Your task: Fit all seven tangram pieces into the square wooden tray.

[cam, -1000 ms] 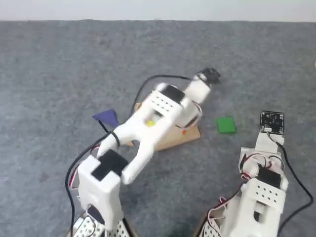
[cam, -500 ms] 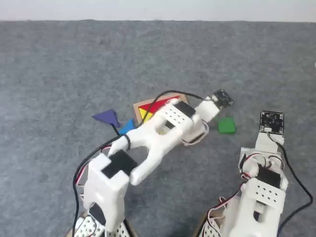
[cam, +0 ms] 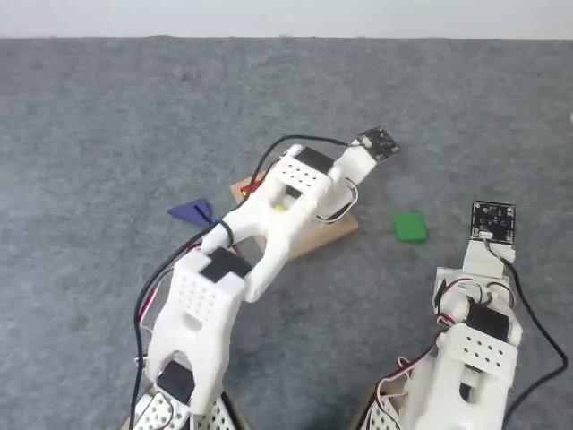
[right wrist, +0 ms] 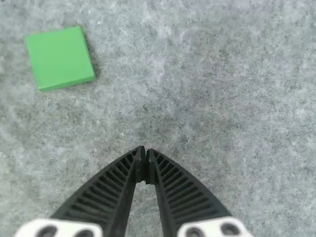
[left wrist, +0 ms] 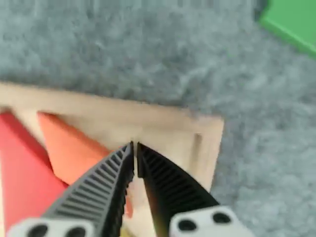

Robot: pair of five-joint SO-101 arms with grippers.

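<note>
From the high view, we see the square wooden tray (cam: pixel 338 235) on the grey mat (cam: pixel 89 107), much of it covered by the left arm (cam: pixel 286 206), which stretches across it. A dark blue triangle (cam: pixel 192 211) lies on the mat near the tray, outside its rim. A green square (cam: pixel 411 226) lies on the mat off the opposite side of the tray, also outside it. The right arm (cam: pixel 479 345) stands well apart from the tray, beyond the green square.

In the left wrist view, we find the left gripper (left wrist: pixel 134 146) hanging over the inside of the tray (left wrist: pixel 148 111), close to one of its corners. Its jaws are pressed together and carry nothing. An orange parallelogram (left wrist: pixel 69 148) lies flat in the tray, just beside the gripper's tips, and a red piece (left wrist: pixel 19 173) lies in the tray touching the orange one on the side away from that corner. The green square (left wrist: pixel 291 19) rests on the mat past the tray's rim, apart from it.

In the right wrist view, we see the right gripper (right wrist: pixel 145 150) over bare mat, its jaws clenched on nothing. The green square (right wrist: pixel 59 57), the piece lying outside the tray, sits flat on the mat ahead of the tips and off to one side, not touching them.
</note>
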